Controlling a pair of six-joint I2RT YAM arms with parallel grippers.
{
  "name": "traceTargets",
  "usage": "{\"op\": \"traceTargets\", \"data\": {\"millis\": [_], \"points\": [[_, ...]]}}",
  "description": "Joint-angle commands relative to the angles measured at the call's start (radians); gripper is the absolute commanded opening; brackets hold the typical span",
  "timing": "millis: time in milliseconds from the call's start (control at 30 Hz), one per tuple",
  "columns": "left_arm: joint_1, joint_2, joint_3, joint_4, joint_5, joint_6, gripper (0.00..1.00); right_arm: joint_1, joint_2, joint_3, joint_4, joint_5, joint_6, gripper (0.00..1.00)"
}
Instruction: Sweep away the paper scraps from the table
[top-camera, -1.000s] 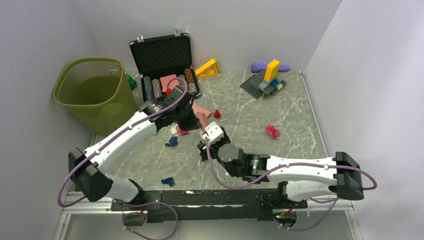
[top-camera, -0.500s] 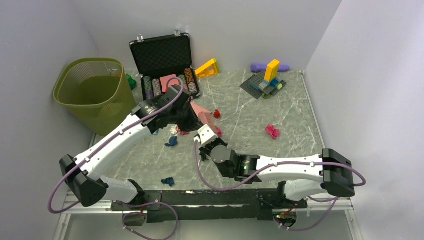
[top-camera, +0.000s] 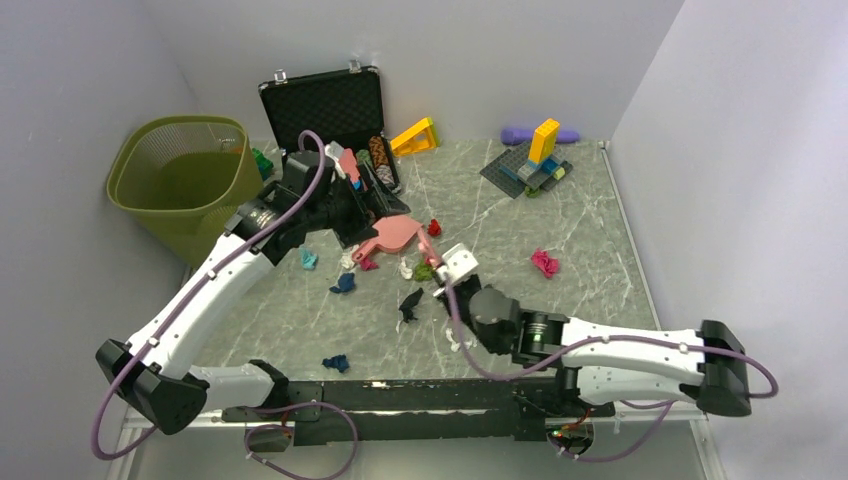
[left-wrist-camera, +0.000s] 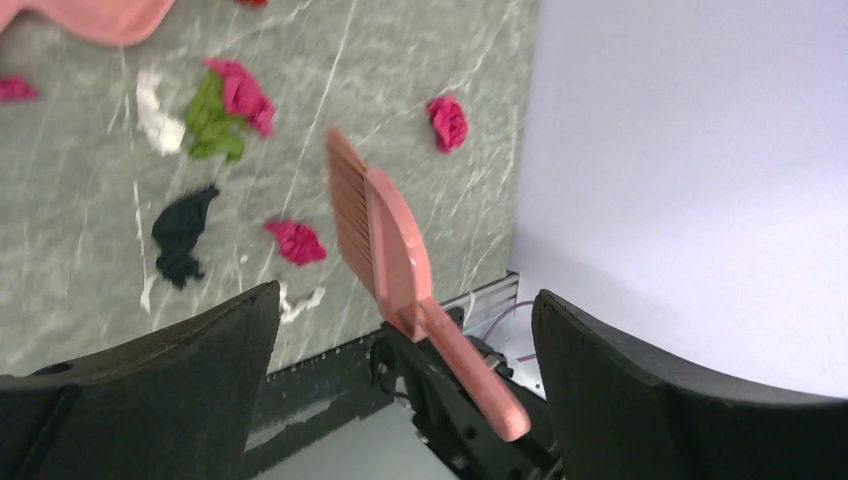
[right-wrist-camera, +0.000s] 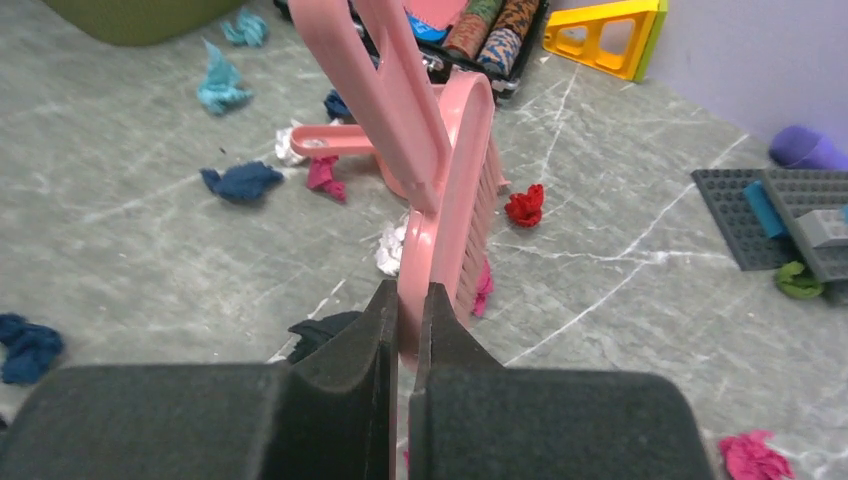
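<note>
Nearest the front rail (top-camera: 420, 395), a dark blue wad (top-camera: 335, 362) sits alone on the table (top-camera: 520, 235). Just beyond it the right gripper (right-wrist-camera: 409, 305) is clamped tight on the end of the head of a pink brush (right-wrist-camera: 455, 150), whose bristles face right in the wrist view. The paper scraps (top-camera: 345, 283) lie scattered across the middle of the table. A black one (top-camera: 410, 301) is just left of that gripper, white and green ones are beside the brush head, and navy, teal and magenta ones are further left. A pink one (top-camera: 545, 263) lies well apart to the right. Behind the brush sits a pink dustpan (top-camera: 393, 233). The left gripper (left-wrist-camera: 405, 295) is near its handle, fingers (left-wrist-camera: 160, 380) spread wide with nothing between them, though whether it touches the pan is unclear. Farthest back stand the open chip case (top-camera: 325, 110), green basket (top-camera: 185, 180) and toy bricks (top-camera: 535, 160).
</note>
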Motion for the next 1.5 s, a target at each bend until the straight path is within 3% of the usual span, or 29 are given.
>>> {"op": "traceTargets", "data": {"millis": [0, 200, 400, 600, 733, 900, 1000, 1267, 1367, 1433, 1467], "points": [[0.054, -0.024, -0.053, 0.204, 0.15, 0.153, 0.99, -0.11, -0.162, -0.02, -0.027, -0.2, 0.165, 0.0], [0.155, -0.041, -0.274, 0.606, 0.474, 0.277, 0.99, -0.355, -0.317, -0.056, -0.012, -0.522, 0.363, 0.0], [0.243, -0.033, -0.415, 1.035, 0.693, 0.307, 0.99, -0.474, -0.273, 0.019, -0.052, -0.793, 0.507, 0.0], [0.24, 0.065, -0.445, 1.452, 0.857, 0.118, 0.99, -0.532, -0.205, 0.057, -0.013, -0.964, 0.625, 0.0], [0.24, 0.103, -0.414, 1.477, 0.918, 0.111, 0.9, -0.549, -0.204, 0.05, 0.036, -1.015, 0.674, 0.0], [0.24, 0.068, -0.435, 1.417, 0.936, 0.205, 0.91, -0.579, -0.229, 0.045, 0.061, -1.057, 0.722, 0.0], [0.233, 0.072, -0.435, 1.371, 0.936, 0.235, 0.87, -0.595, -0.227, 0.04, 0.092, -1.095, 0.752, 0.0], [0.204, 0.104, -0.459, 1.452, 0.96, 0.174, 0.63, -0.62, -0.206, 0.031, 0.177, -1.139, 0.808, 0.0], [0.185, 0.118, -0.451, 1.453, 0.975, 0.166, 0.34, -0.629, -0.191, 0.019, 0.227, -1.149, 0.835, 0.0], [0.176, 0.13, -0.448, 1.479, 0.995, 0.141, 0.06, -0.632, -0.185, 0.013, 0.242, -1.146, 0.842, 0.0], [0.175, 0.134, -0.45, 1.49, 1.0, 0.127, 0.0, -0.635, -0.183, 0.011, 0.245, -1.144, 0.843, 0.0]]}}
